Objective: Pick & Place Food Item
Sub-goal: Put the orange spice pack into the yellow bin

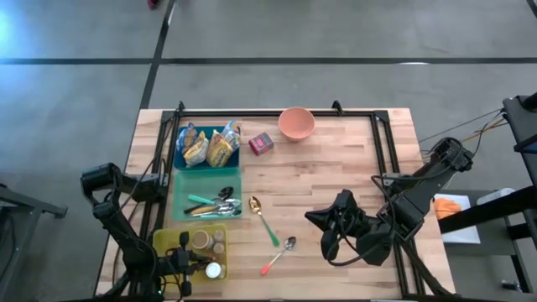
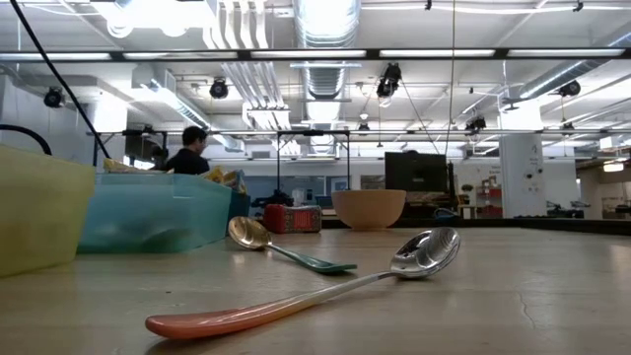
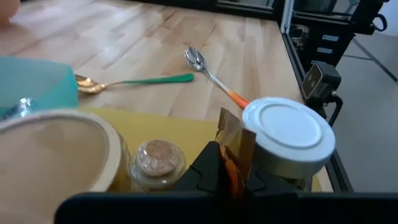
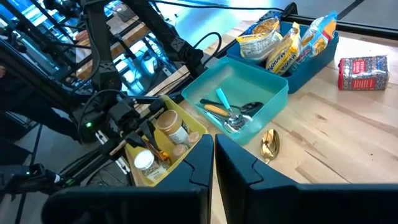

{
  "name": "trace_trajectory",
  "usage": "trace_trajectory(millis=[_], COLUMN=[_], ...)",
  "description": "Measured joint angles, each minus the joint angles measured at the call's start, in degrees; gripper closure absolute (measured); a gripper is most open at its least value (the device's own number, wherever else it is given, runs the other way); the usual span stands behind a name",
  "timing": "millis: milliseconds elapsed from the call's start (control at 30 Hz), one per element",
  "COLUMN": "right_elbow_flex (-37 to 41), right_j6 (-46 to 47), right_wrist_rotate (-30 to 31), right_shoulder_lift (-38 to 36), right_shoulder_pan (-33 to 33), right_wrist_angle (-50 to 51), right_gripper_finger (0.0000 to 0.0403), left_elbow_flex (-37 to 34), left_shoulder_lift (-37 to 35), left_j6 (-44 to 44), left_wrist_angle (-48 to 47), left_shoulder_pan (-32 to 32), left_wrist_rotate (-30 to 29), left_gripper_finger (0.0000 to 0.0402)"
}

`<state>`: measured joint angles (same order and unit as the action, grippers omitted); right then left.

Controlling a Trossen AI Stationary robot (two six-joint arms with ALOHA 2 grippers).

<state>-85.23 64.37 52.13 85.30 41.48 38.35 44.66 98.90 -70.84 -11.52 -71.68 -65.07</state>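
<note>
Left gripper [image 1: 186, 262] is down in the yellow bin [image 1: 165, 244] at the bench's front-left corner, jaws clamped on a small brown-and-orange packet [image 3: 233, 144]. The packet sits upright between the fingertips, just beside a white-lidded jar [image 3: 288, 134] and a cork-stoppered jar [image 3: 155, 160]. A wider tan-lidded jar [image 3: 56, 152] is in the same bin.

Right gripper [image 1: 326, 234] hangs over the front-right part of the bench [image 1: 336, 168], jaws together, holding nothing.

Along the left edge, going back from the yellow bin:
- teal bin [image 1: 182, 186] with cutlery [image 1: 211, 204]
- blue bin [image 1: 182, 157] with snack bags [image 1: 210, 146]

A small red box [image 1: 261, 144] lies just beside the blue bin, and an orange bowl [image 1: 296, 123] stands near the middle of the back edge.

Two spoons lie on open bench near the front middle: a gold spoon with a green handle [image 1: 263, 218] just beside the teal bin, and a silver spoon with an orange handle [image 1: 278, 255] nearer the front edge. The two are apart, not touching.

In the low view a person [image 2: 188, 153] is in the room behind the bench.
</note>
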Motion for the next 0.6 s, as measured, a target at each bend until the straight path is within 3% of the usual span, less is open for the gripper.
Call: trace_trajectory(millis=[267,600], right_elbow_flex=[0.0,0.0], right_j6=[0.2,0.2], right_wrist_rotate=[-0.1,-0.1], right_shoulder_lift=[0.0,0.0], right_shoulder_pan=[0.0,0.0], right_wrist_angle=[-0.1,-0.6], right_gripper_finger=[0.0388,0.0388], left_elbow_flex=[0.0,0.0], left_shoulder_lift=[0.0,0.0], left_j6=[-3.3,-4.2], left_wrist_angle=[0.0,0.1], left_shoulder_pan=[0.0,0.0], left_wrist_rotate=[3.9,3.8], left_gripper_finger=[0.0323,0.0246])
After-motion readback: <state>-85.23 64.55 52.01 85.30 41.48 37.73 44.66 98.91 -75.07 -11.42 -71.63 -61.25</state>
